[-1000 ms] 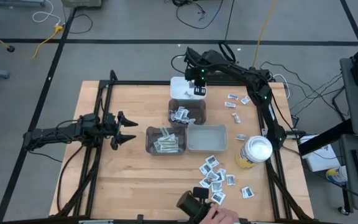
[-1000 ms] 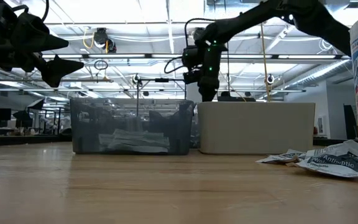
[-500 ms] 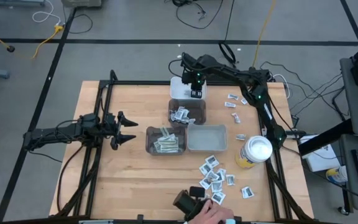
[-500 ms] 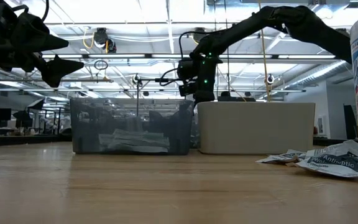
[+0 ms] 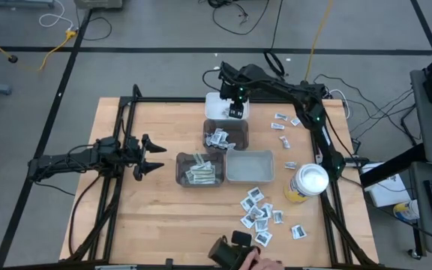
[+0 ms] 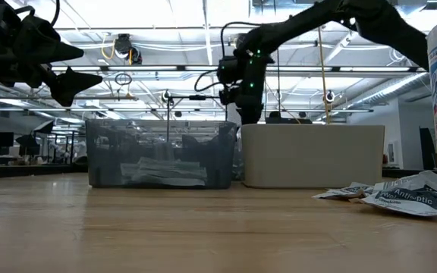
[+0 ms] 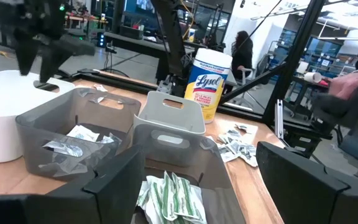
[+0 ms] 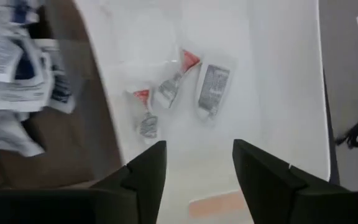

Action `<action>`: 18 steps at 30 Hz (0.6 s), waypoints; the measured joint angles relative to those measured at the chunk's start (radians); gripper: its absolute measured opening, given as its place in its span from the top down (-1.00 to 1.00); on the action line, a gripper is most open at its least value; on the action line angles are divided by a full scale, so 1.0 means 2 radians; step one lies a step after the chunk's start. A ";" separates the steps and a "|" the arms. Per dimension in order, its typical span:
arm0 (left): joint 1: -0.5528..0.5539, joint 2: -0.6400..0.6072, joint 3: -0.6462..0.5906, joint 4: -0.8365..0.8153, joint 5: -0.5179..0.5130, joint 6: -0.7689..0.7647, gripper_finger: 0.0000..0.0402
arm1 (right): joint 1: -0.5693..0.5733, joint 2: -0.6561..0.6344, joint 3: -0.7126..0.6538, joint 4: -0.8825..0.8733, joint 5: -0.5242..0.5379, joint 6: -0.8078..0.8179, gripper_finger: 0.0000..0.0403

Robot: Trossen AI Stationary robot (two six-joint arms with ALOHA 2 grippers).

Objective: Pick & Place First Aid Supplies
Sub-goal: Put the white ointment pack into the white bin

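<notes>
My right gripper (image 5: 235, 112) hangs open over the white bin (image 5: 216, 103) at the table's far side, pointing steeply down, with nothing between its fingers (image 8: 197, 152). Small first aid packets lie on the bin's floor: red-marked ones (image 8: 188, 60) and a grey-printed one (image 8: 213, 84). Loose white sachets (image 5: 258, 211) lie on the table near the front right, and a few more (image 5: 283, 124) at the far right. My left gripper (image 5: 154, 156) waits open, level above the table's left side.
Three more bins stand mid-table: a dark one with white sachets (image 5: 226, 137), a dark one with green-striped wrappers (image 5: 199, 169) and a pale grey one (image 5: 250, 166). A yellow canister (image 5: 306, 184) stands at the right. A person's hand (image 5: 255, 259) holds a dark object at the near edge.
My right gripper has shifted slightly toward the table's left over the white bin, and in the low view its fingers stand wider apart than before. The person's hand at the near edge has drawn back a little.
</notes>
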 joint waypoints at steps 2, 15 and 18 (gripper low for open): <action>0.000 0.000 0.000 0.000 0.000 0.000 -0.54 | 0.007 -0.009 0.000 -0.007 0.002 0.017 0.10; 0.000 0.000 0.000 0.000 0.000 0.000 -0.55 | 0.099 -0.050 0.000 -0.022 0.036 0.079 0.14; 0.000 0.000 0.000 0.000 0.000 0.000 -0.55 | 0.132 -0.048 0.000 -0.035 0.036 0.104 0.13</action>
